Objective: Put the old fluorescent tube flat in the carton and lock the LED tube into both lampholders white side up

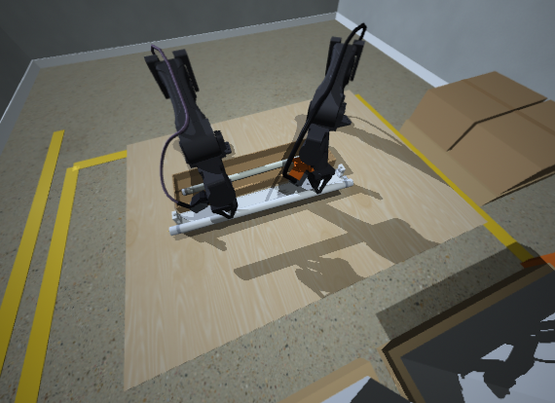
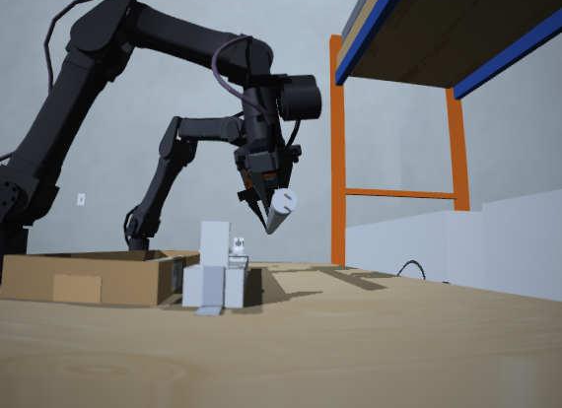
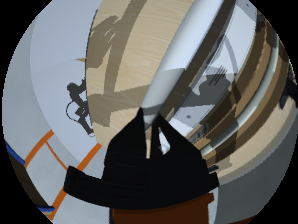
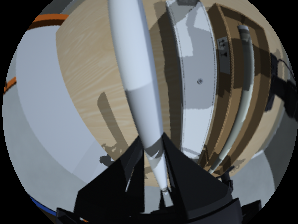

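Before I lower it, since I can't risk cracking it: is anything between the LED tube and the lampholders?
Nothing visible stands between the LED tube and the lampholders. The carton lies on the fixture's far side from the tube.

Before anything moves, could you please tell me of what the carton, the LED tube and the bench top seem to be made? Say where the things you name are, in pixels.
Carton (image 1: 179,179) (image 2: 79,267): matt brown cardboard, judging by its thin folded-looking walls.
LED tube (image 1: 265,203) (image 2: 279,212) (image 3: 167,75) (image 4: 142,85): smooth white plastic or coated glass, softly shaded; I cannot tell which.
Bench top (image 1: 195,303) (image 2: 296,351): pale wood or wood laminate, showing grain.
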`<state>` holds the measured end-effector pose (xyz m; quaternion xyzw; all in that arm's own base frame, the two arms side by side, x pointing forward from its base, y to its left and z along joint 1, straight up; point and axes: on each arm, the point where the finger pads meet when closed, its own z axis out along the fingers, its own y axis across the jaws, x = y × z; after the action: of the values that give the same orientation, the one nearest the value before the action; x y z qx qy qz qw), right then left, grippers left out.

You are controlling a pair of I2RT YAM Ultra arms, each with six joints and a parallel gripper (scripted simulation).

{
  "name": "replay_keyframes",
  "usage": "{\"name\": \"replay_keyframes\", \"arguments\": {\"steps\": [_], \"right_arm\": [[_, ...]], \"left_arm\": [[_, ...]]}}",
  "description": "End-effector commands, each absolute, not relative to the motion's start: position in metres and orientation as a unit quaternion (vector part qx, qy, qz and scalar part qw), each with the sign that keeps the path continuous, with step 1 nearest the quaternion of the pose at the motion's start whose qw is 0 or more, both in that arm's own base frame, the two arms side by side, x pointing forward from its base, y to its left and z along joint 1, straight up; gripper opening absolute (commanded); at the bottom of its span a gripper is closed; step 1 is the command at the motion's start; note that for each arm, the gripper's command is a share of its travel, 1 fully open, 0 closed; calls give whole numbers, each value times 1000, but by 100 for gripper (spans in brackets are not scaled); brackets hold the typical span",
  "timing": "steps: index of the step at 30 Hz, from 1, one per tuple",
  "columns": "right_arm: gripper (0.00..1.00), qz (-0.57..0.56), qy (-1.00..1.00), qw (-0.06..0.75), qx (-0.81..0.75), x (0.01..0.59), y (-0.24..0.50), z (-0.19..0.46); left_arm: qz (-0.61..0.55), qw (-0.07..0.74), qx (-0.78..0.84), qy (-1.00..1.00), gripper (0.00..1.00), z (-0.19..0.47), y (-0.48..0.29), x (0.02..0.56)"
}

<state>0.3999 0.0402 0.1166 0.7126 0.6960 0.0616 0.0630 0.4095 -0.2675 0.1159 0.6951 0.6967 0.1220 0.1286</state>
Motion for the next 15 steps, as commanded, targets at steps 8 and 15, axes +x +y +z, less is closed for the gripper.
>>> {"name": "replay_keyframes", "arguments": {"steps": [8,15], "right_arm": [[11,64,700,70,708,400,42,125],[11,57,703,58,707,395,45,118]], "left_arm": [[126,168,688,695,11,140,-279,414],[122,163,688,696,11,135,-279,414]]}}
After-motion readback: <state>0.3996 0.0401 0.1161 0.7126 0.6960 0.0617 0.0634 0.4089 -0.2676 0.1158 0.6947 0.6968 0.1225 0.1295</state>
